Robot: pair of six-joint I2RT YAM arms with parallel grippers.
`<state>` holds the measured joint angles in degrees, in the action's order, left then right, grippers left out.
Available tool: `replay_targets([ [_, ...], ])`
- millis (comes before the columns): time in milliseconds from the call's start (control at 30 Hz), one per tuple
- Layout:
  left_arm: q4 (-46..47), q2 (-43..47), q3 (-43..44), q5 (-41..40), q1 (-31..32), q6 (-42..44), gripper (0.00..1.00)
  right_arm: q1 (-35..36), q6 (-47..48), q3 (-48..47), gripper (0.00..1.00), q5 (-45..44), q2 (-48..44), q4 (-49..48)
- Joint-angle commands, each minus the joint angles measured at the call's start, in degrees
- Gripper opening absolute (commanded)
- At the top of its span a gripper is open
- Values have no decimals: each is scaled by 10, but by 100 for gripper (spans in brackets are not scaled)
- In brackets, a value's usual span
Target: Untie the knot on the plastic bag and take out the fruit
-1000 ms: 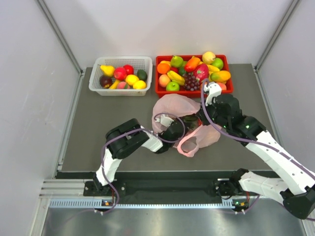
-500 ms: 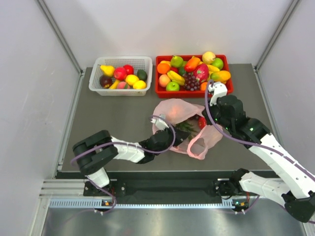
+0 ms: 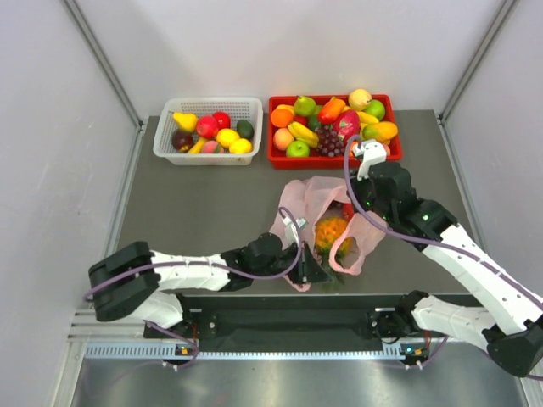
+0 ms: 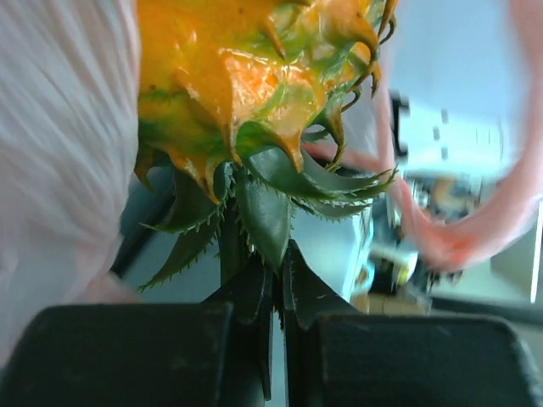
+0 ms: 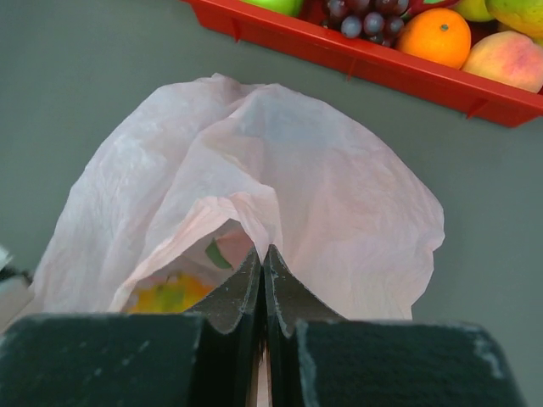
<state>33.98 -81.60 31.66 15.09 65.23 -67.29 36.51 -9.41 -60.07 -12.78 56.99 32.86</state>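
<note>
The left gripper [image 4: 276, 254], pinching the pineapple [image 4: 229, 76] by its leaves, has pulled it nearly out toward the tabletop's near edge. The right gripper [image 5: 261, 254] pinches the plastic bag [image 5: 339, 178].

A white basket [image 3: 212, 158] and red tray [image 3: 293, 162] stand side by side on the table [image 3: 195, 212].
</note>
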Motion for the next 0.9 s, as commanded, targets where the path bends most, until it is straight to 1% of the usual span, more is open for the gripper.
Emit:
replay_targets([
  [0,-76,69,16,86,19,73,0,-8,12,-27,0,-1,11,-34],
  [33,-120,106,13,85,24,80,0,-11,11,-28,0,-1,14,-38],
  [100,-157,148,2,73,27,93,0,-16,14,-27,0,1,16,-40],
  [133,-183,195,0,66,27,98,0,-21,13,-28,0,1,18,-39],
  [167,-235,222,0,55,28,103,0,-26,11,-26,0,3,18,-41],
  [200,-264,247,3,33,28,119,0,-29,11,-25,0,4,18,-44],
  [233,-292,297,9,20,28,128,0,-35,11,-22,0,4,17,-46],
  [267,-357,321,16,-3,28,136,0,-37,9,-21,0,10,17,-46],
  [333,-392,383,38,-63,28,168,0,-43,6,-18,0,12,14,-47],
  [367,-423,398,45,-91,28,177,0,-44,6,-16,0,16,14,-48],
  [400,-429,412,62,-129,26,201,0,-45,6,-15,0,17,14,-48],
  [467,-450,424,101,-146,26,238,0,-47,6,-15,0,19,13,-48],
  [500,-451,422,115,-165,25,249,0,-48,7,-16,0,19,13,-47],
  [567,-443,405,139,-156,24,264,0,-49,10,-17,0,20,14,-45],
  [600,-410,399,153,-154,24,275,0,-50,11,-16,0,20,12,-44],
  [633,-393,392,155,-124,21,277,0,-50,12,-14,0,20,11,-45],
  [700,-350,381,159,-94,13,273,0,-51,12,-13,0,22,9,-46],
  [767,-282,364,157,-57,-6,257,0,-51,18,-11,0,30,9,-46],
  [800,-255,361,142,-43,-13,234,0,-51,19,-11,0,32,9,-47],
  [867,-170,348,113,-11,-41,187,0,-51,20,-10,0,33,8,-47],
])
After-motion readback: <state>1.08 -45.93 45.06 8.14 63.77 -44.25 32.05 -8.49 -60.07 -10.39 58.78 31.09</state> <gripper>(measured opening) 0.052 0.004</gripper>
